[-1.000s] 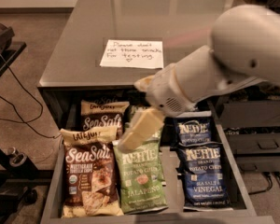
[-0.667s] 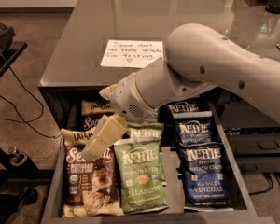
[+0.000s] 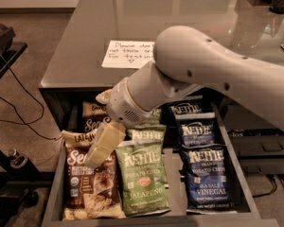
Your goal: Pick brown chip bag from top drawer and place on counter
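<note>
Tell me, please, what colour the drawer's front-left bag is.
Dark brown, tan-edged bag, seen in the camera view; the gripper is over it.

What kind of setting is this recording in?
Probably an office snack station used for robot tests: a top drawer stocked with chip bags, and a handwritten note mentioning testing on the counter. The gripper is over the brown chip bag.
</note>
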Motion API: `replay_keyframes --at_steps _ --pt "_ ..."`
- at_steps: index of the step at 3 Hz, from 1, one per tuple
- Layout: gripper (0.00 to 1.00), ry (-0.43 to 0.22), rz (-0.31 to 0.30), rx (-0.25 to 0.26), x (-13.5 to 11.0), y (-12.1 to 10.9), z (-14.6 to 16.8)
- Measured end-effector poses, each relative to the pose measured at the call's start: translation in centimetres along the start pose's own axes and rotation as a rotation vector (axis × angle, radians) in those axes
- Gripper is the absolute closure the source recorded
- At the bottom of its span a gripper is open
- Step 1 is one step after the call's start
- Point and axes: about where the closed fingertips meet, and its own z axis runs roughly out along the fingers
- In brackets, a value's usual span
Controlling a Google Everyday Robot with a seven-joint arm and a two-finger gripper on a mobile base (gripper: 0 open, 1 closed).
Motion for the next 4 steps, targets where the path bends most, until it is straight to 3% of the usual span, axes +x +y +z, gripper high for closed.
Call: replay_keyframes --at_steps 1,2,3,4 --pt "0.00 0.141 -0.140 -0.007 2.2 -0.9 3.3" --pt "0.00 0.230 -0.234 -0.010 3.9 -2.5 6.1" --pt "0.00 0.249 -0.269 -0.018 5.7 -4.6 8.4" --pt "0.00 0.258 -0.239 -0.040 8.3 -6.6 10.5"
